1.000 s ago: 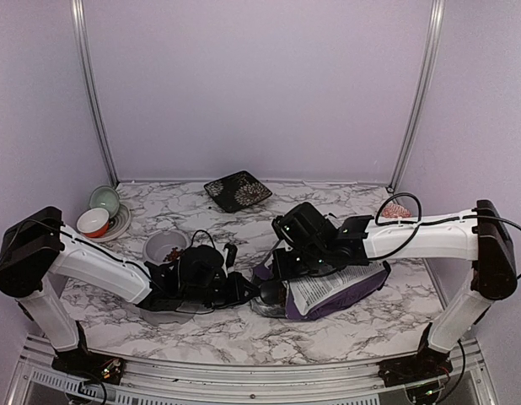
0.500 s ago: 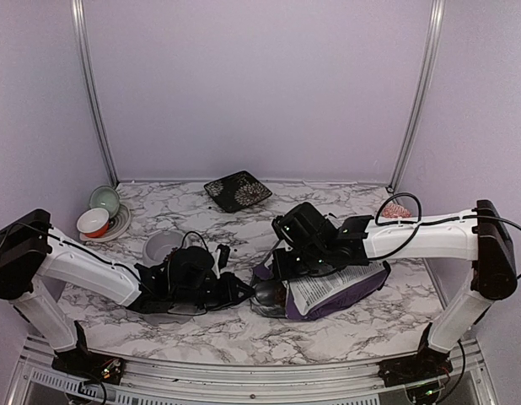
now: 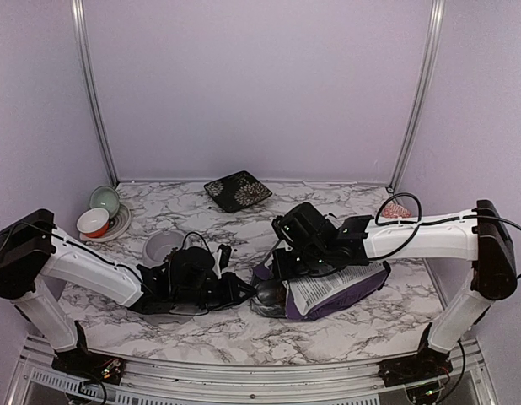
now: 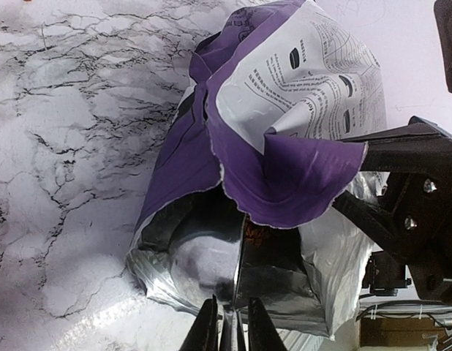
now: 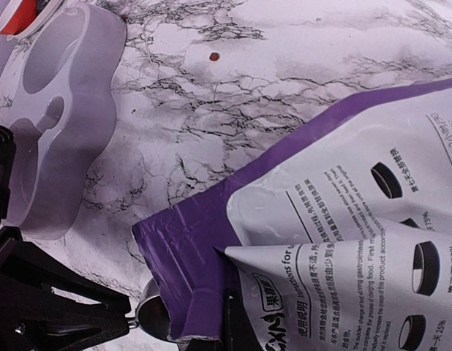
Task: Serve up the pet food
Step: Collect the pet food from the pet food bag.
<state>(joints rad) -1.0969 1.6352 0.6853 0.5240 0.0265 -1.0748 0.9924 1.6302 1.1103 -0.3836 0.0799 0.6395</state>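
Observation:
The purple-and-white bag lies on its side in the middle of the table, mouth to the left. My right gripper is shut on the upper lip, holding the mouth up. The left gripper is shut on the thin handle of the metal scoop, whose bowl sits in the foil-lined mouth. Reddish-brown pet food shows deep inside the bag. One stray pellet lies on the marble. The grey double bowl stands to the left, partly hidden by the left arm.
Stacked bowls on a saucer stand at the back left. A dark patterned square plate lies at the back centre, and a pinkish object at the back right. The grey bowl sits close to the bag's mouth.
The left wrist has shifted slightly back and now covers more of the grey bowl. The scoop stays at the bag's mouth. The right arm has not moved.

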